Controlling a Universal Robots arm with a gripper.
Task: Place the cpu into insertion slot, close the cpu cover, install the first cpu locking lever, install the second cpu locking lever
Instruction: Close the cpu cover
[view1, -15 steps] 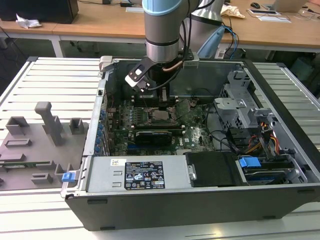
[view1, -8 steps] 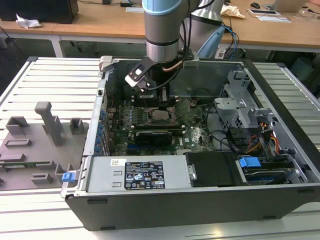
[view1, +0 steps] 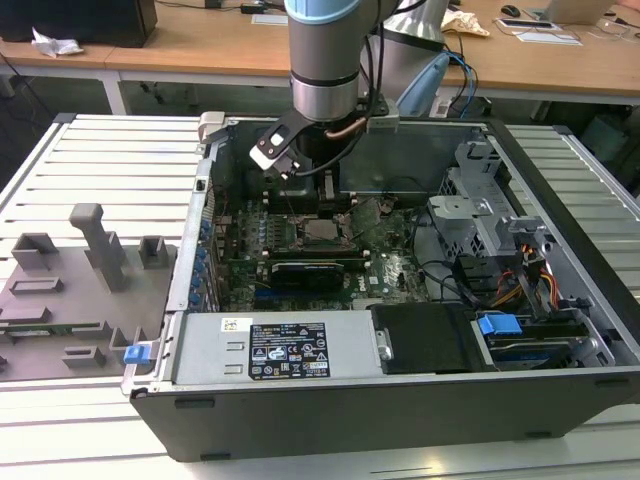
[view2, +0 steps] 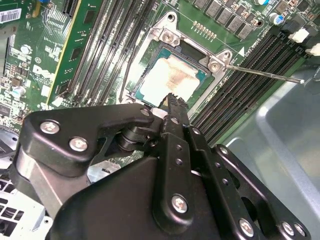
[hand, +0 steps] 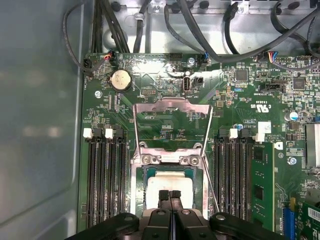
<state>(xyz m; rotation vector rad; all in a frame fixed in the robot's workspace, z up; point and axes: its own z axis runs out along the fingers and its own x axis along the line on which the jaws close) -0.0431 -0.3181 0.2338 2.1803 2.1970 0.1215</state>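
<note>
Seating chip (hand: 170, 181) in socket (view2: 166, 50): gripper (hand: 170, 194) fingertips pressed together over it, cover (hand: 172, 103) open. Exterior view: gripper at 12 o'clock of chip. Push light, flat (tilts easily).

Chip (view2: 172, 75): near edge hidden under the gripper (view2: 172, 100) in both wrist views. Socket (view2: 172, 50) around chip: one side hidden likewise. Lever rod (hand: 212, 192) beside chip, first wrist view: one end hidden behind gripper. Circuit board (view1: 390, 265) beyond chip, exterior view: partly covered by the arm (view1: 325, 60).
</note>
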